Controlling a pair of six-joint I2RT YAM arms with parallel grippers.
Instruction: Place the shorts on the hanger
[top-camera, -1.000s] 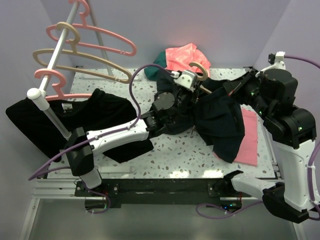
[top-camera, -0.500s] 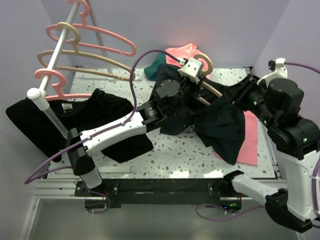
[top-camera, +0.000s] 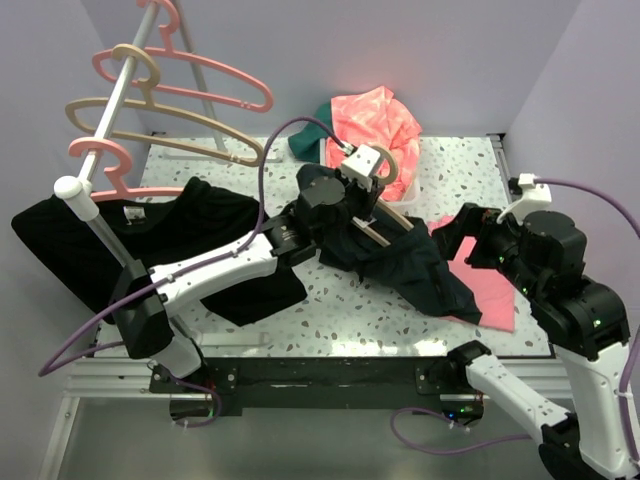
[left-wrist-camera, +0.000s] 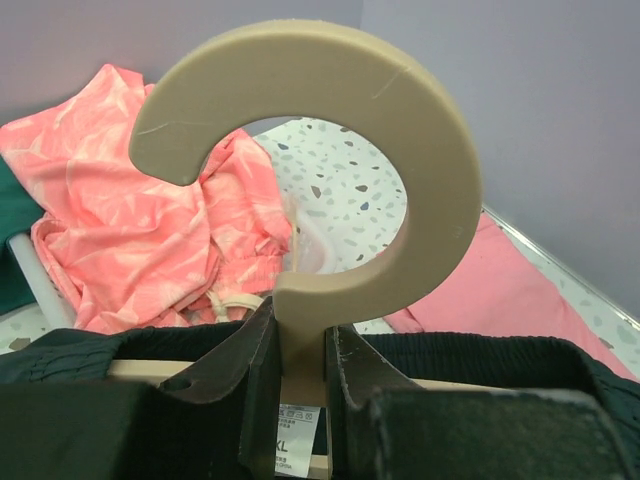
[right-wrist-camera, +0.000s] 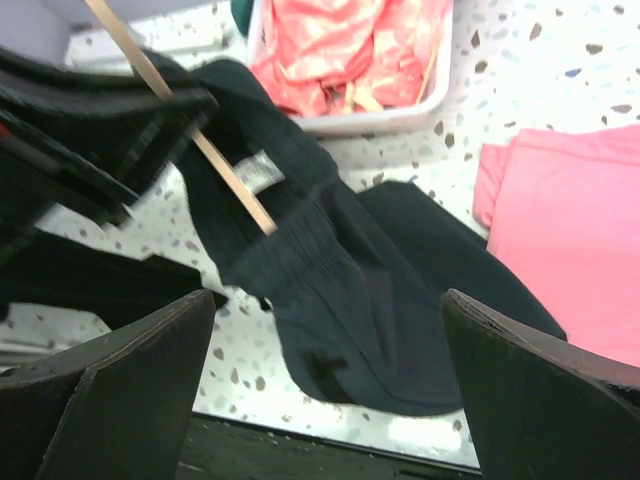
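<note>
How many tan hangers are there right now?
3. An upper hanger and a lower hanger on the rail at back left; a third hanger, carrying the shorts, in the left gripper. Others may be hidden.

Black T-shirt (top-camera: 150, 235), salmon garment (top-camera: 375, 120), pink hangers (top-camera: 92, 150)

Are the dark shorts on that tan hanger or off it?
On: the shorts hang with the hanger's arms inside the waistband, their lower part trailing on the table.
</note>
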